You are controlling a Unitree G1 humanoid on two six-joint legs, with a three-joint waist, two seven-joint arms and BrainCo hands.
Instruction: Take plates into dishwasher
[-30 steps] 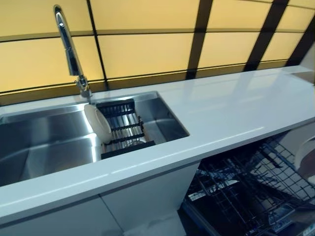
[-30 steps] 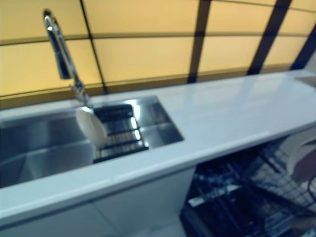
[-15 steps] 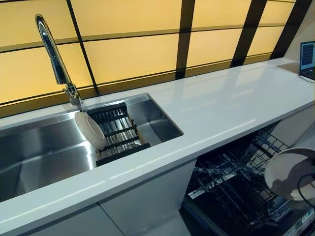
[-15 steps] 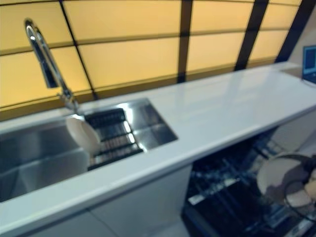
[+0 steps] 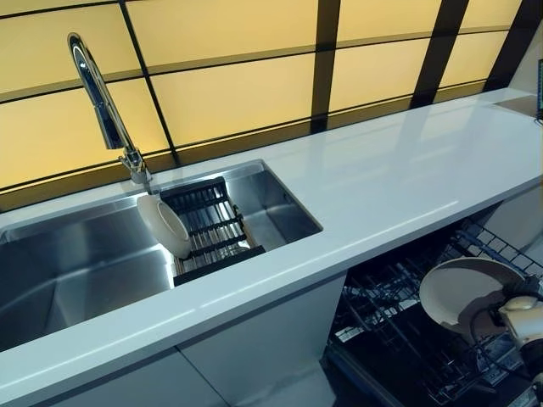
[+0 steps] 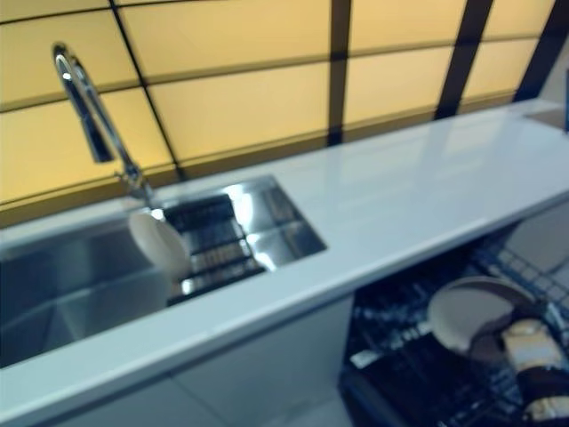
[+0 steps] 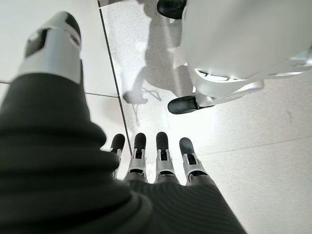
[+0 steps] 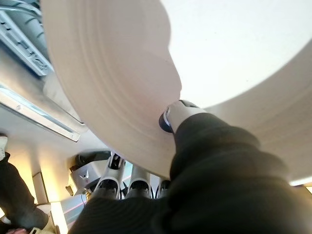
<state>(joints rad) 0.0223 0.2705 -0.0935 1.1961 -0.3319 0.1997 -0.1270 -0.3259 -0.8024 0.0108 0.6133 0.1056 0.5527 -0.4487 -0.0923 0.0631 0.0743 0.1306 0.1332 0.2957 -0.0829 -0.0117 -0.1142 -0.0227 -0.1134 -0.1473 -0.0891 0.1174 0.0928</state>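
Fingers (image 8: 117, 183) and thumb of our right hand (image 5: 519, 315) pinch a plate (image 5: 465, 288), now lower over the dishwasher rack (image 5: 399, 335), nearer loading.

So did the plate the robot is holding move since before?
Yes. The plate in the right robot hand has come further in from the right, away from the view's edge, over the dishwasher rack below the countertop.
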